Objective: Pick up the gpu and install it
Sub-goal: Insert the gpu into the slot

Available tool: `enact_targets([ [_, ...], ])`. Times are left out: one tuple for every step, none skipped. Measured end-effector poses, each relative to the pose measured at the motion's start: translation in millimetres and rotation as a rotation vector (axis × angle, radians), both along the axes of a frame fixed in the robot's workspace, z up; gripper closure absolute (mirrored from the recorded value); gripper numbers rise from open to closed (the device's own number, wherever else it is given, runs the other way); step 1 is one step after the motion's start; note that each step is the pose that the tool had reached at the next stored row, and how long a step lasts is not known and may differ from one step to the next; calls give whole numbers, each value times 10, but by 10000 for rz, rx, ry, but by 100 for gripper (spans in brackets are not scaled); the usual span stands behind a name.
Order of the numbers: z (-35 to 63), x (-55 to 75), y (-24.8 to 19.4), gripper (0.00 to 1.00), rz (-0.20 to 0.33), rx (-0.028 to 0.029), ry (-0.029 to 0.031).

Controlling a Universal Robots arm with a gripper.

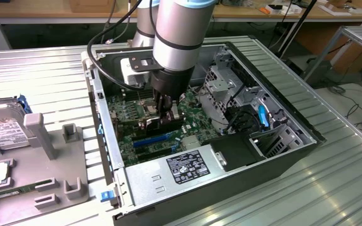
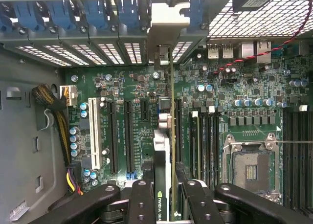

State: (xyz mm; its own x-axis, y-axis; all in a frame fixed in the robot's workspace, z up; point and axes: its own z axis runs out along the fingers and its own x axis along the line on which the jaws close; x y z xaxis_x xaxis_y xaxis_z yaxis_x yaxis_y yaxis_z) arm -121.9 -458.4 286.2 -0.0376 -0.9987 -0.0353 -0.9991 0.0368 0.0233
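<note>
Gripping gpu point(image 2: 161, 150) edge-down between narrowed fingers point(image 2: 142, 199) of gripper point(image 2: 164, 190); held upright over motherboard point(image 2: 244, 87), bracket end point(image 2: 166, 18) rearward, presumably for aligned seating.

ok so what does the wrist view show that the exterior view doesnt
Wrist view: the gpu edge-on between the fingers of the gripper, its silver bracket at the rear slot openings, plus the bare cpu socket. Exterior view: the arm reaching into the case, the labelled power supply, and a hard drive on the fixture at the exterior view's left. Both: the green motherboard and the gripped gpu.
</note>
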Motion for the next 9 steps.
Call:
enact_targets([
  [0,0,0,73,6,9,-11],
  [0,0,0,73,18,22,-30],
  [0,0,0,73,26,34,-46],
  [0,0,0,73,31,43,-55],
  [0,0,0,73,37,56,-66],
  [0,0,0,73,44,72,-74],
  [0,0,0,73,46,76,-75],
  [0,0,0,73,53,82,-76],
  [0,-1,0,73,54,93,-80],
])
